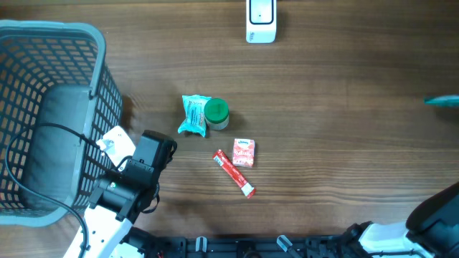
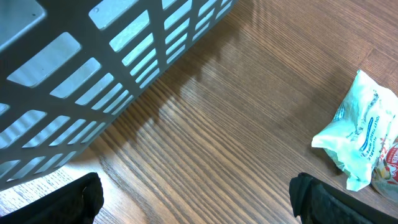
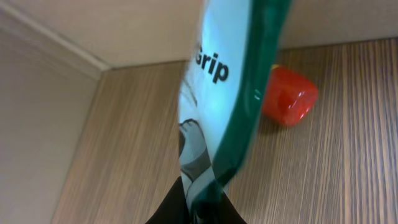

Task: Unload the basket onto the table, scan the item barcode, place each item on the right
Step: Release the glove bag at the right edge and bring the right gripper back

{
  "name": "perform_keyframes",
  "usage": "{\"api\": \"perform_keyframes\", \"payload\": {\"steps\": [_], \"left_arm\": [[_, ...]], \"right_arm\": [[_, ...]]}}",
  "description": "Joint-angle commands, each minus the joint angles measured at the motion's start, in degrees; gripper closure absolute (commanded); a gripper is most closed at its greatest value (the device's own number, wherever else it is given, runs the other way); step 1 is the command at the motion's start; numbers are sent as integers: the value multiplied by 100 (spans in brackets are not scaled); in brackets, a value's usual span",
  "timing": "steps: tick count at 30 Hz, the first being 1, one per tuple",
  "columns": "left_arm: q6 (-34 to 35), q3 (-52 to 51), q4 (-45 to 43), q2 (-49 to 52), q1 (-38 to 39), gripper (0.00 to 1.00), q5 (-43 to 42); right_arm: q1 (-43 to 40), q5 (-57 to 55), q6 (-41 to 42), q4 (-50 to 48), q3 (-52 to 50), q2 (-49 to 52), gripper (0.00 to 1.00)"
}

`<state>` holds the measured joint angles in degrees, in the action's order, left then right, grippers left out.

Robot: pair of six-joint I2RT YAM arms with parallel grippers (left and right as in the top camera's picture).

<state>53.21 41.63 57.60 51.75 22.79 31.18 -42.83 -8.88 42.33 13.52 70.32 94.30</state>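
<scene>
Grey lattice basket (image 1: 50,30) stands at the left end of the wooden table (image 1: 344,107). Red rounded object (image 3: 289,96) lies near a beige wall.

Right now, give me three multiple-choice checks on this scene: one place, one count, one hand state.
1. From overhead, the green-lidded jar sits where relative to the teal-white packet?
A) apart, on its left
B) close against its right side
C) on top of it

2. How many loose items are in the mid-table group?
A) two
B) four
C) six

3. The left hand is:
A) open, empty
B) shut on the packet
C) shut on the jar

Answers:
1 B: the jar's lid meets the packet's right edge.
2 B: packet, jar, red-white box, red tube.
3 A: its fingers stand wide apart with nothing between them.
</scene>
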Motion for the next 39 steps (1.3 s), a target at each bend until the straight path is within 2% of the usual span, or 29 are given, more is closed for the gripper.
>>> {"api": "perform_keyframes", "payload": {"steps": [1,4,6,8,9,10,12,14,18,20,23,26,27,31,33,39], "left_arm": [[-48,-17,2,-35,-24,0,15],[-48,-17,2,-35,-24,0,15],[-48,-17,2,-35,-24,0,15],[-48,-17,2,-35,-24,0,15],[-48,-17,2,-35,-24,0,15],[-48,-17,2,-35,-24,0,15],[-48,-17,2,-35,-24,0,15],[-48,-17,2,-35,-24,0,15],[-48,-17,2,-35,-24,0,15],[-48,-17,2,-35,-24,0,15],[-48,-17,2,-35,-24,0,15],[-48,-17,2,-35,-24,0,15],[-48,-17,2,-35,-24,0,15],[-48,-17,2,-35,-24,0,15],[-48,-17,2,-35,-24,0,15],[-48,-17,2,-35,-24,0,15]], "right_arm": [[-289,236,92,-24,-59,527,94],[-476,306,-195,42,-59,752,92],[-562,350,-507,4,-57,706,70],[-597,573,-656,24,-57,555,66],[-614,728,-649,50,-57,463,57],[-619,1008,-640,90,-57,321,53],[-621,1786,-634,101,-57,2,26],[-621,3023,-603,101,-57,-352,0],[-522,5919,-407,341,-57,-789,0],[-195,6607,-201,1091,-59,-789,1],[442,6592,-219,2153,-59,-789,0],[1495,6551,-535,3265,-76,-789,0],[2109,6376,-758,3416,-138,-789,0],[4280,5462,-763,3451,-455,-723,0],[5095,5088,-625,3449,-511,-662,0],[7173,3010,754,3346,-522,-472,1]]}}
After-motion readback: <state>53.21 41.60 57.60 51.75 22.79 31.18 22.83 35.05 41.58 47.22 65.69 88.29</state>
